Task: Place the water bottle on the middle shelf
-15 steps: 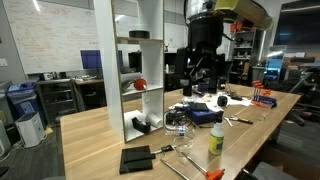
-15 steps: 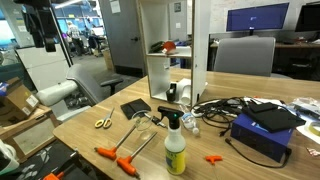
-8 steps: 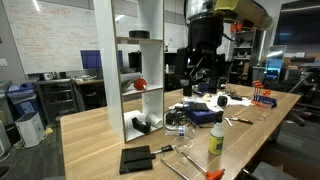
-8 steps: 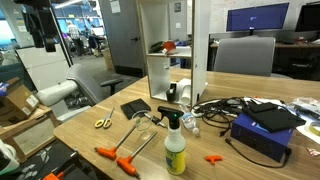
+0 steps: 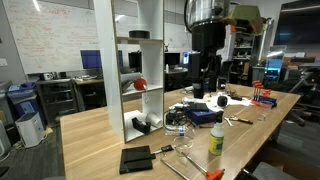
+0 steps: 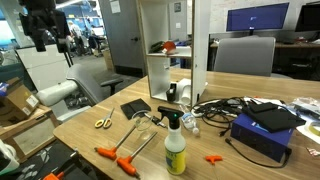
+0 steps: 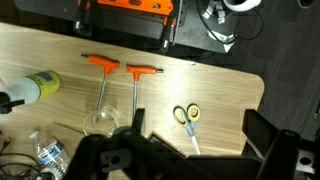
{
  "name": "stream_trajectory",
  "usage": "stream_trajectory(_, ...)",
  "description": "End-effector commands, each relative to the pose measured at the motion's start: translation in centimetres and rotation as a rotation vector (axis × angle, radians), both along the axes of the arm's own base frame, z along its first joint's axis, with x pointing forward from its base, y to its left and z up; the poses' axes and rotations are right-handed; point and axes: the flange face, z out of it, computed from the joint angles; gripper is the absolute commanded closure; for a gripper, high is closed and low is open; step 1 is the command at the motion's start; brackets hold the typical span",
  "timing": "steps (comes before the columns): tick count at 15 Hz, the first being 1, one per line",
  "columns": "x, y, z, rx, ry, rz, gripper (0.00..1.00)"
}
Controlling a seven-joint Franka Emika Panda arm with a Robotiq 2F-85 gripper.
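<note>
The water bottle (image 7: 48, 158) is clear plastic and lies on its side on the wooden table; it also shows in both exterior views (image 5: 177, 119) (image 6: 190, 122). The white shelving unit stands on the table, and its middle shelf (image 5: 143, 92) (image 6: 163, 52) carries a small red object. My gripper (image 5: 207, 86) (image 6: 47, 42) hangs high above the table, well apart from the bottle and the shelf. In the wrist view the gripper (image 7: 200, 140) is open and empty, above the scissors.
On the table lie a yellow-green spray bottle (image 5: 215, 140) (image 6: 176, 150) (image 7: 30, 88), a wine glass (image 7: 100, 118), yellow-handled scissors (image 7: 186, 115) (image 6: 103, 122), orange-handled tools (image 7: 120, 66), a black notebook (image 5: 135, 158), cables and a blue box (image 6: 262, 128).
The arm has turned about its wrist and shifted a little; the gripper stays open and empty. Nothing on the table has moved.
</note>
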Motion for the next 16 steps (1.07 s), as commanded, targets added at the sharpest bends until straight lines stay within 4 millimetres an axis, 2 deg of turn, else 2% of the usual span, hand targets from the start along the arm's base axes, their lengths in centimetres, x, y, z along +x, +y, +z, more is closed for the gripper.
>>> stream_trajectory(1, 1.1, -3.0, 0.5, -0.024, -0.022, 0.198, 0.0)
stream_trajectory(6, 4.1, -8.5, 0.2, -0.098, -0.065, 0.406, 0.0)
stream_trajectory(10, 7.8, -12.0, -0.4, -0.135, -0.149, 0.487, 0.0)
stream_trajectory(14, 12.8, -14.3, -3.2, -0.136, -0.223, 0.522, 0.0)
stream_trajectory(16, 15.5, -15.2, -5.7, -0.123, -0.241, 0.524, 0.0)
